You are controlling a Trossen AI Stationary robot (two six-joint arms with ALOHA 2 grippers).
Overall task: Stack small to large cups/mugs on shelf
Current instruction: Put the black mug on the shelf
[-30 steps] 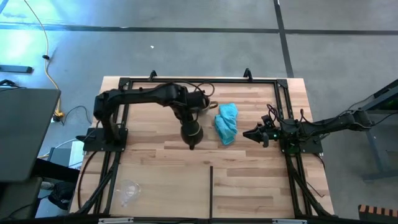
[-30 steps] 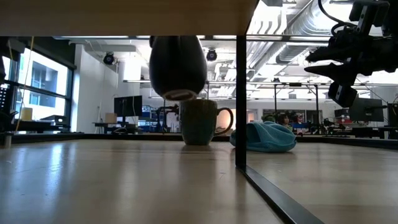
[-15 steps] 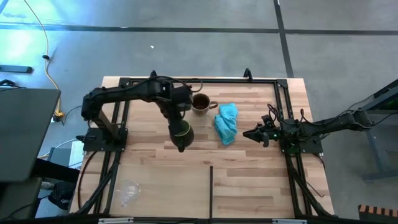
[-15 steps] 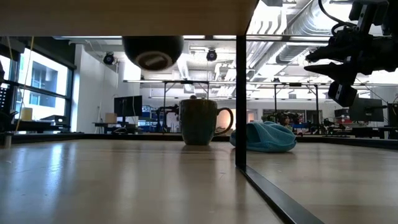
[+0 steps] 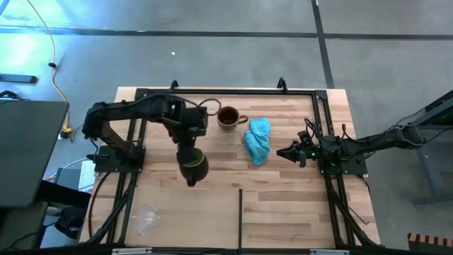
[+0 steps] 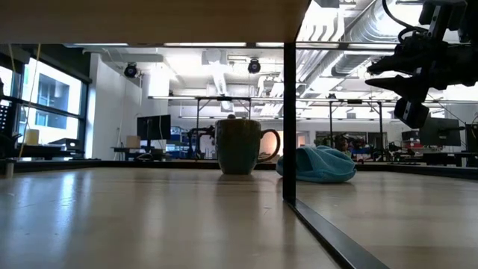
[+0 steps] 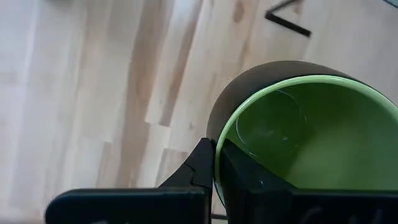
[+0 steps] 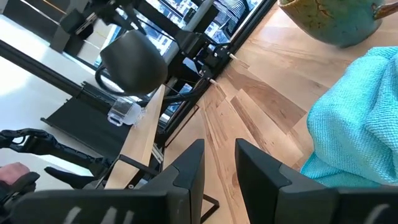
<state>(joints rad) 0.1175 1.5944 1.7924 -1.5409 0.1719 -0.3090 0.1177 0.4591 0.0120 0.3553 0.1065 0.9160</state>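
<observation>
My left gripper (image 5: 187, 150) is shut on the green mug (image 5: 192, 166), dark outside and green inside, above the middle of the table; the mug also shows in the right wrist view (image 8: 132, 60). The brown mug (image 5: 228, 117) stands on its base at the far middle, its handle toward the right. The tiny clear cup (image 5: 146, 217) stands on the shelf (image 5: 297, 216) at the near left. My right gripper (image 8: 217, 165) is open and empty at the table's right, beside the light-blue cloth (image 5: 258, 140). My left gripper holds the green mug by its rim (image 7: 219, 144), one finger inside the mug and one outside against the dark wall (image 7: 202, 163). The fingers come slanting from above. The mug hangs below them, lifted clear of the table.
The light-blue cloth (image 6: 317, 164) lies bunched just right of the brown mug (image 6: 239, 146). Black frame rails (image 5: 134, 134) run along the table's left, far and right sides. A dark post (image 6: 288, 119) stands under the shelf's right edge.
My left gripper has carried the green mug from beside the brown mug toward the table's near-left, toward the shelf, and upward, so that it has left the low view. It has stayed shut on the mug.
</observation>
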